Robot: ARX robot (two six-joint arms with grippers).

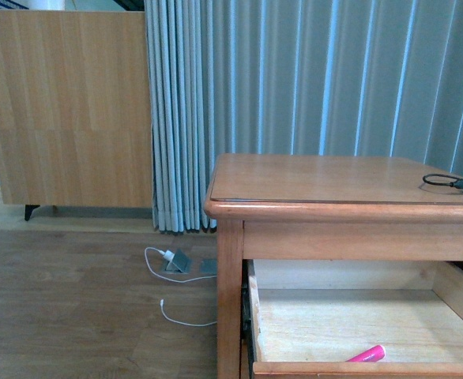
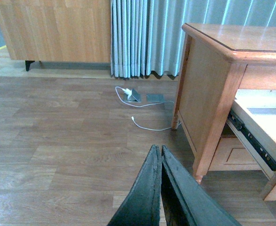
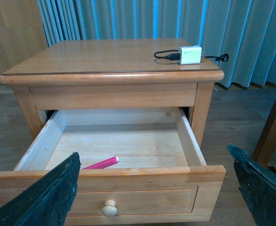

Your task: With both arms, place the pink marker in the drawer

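Observation:
The pink marker (image 3: 101, 163) lies flat on the pale floor of the open top drawer (image 3: 128, 181), near its front panel; it also shows in the front view (image 1: 367, 354). The drawer (image 1: 358, 368) is pulled well out of the honey-coloured cabinet (image 1: 334, 185), its round knob (image 3: 109, 207) facing the right wrist camera. My right gripper (image 3: 152, 181) is open and empty, its fingers (image 3: 53, 195) spread wide in front of the drawer front. My left gripper (image 2: 160, 157) is shut and empty, low over the wooden floor beside the cabinet's side (image 2: 201, 89).
A white charger block (image 3: 190, 54) with a black cable loop sits on the cabinet top. White cables and grey floor sockets (image 2: 138, 96) lie by the grey curtain (image 1: 310, 71). A wooden sideboard (image 1: 65, 110) stands against the back left.

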